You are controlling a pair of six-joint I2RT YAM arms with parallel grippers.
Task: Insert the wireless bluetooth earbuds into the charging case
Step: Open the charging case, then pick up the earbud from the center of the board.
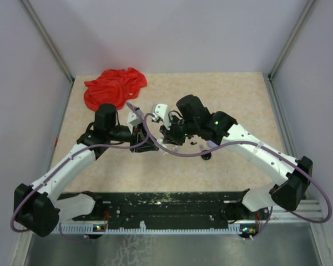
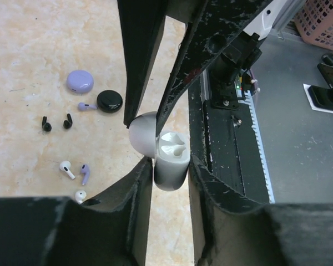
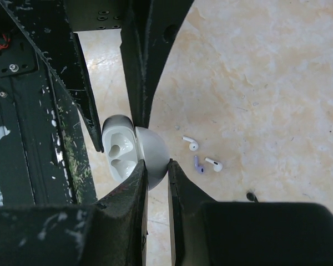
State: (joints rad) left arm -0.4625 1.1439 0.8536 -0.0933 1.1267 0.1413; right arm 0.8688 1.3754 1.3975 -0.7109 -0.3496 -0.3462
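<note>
Earbuds lie loose on the table, none yet in the charging case, whose base my left hand clamps while my narrowly closed right hand pinches its lid back, so the empty sockets are exposed.

The open charging case is over the surface, its base in the left tool, its lid in the right tool. In the left wrist view, loose earbuds lie on the surface left of it, with two round cases behind them. A cloth lies at the far left corner.
</note>
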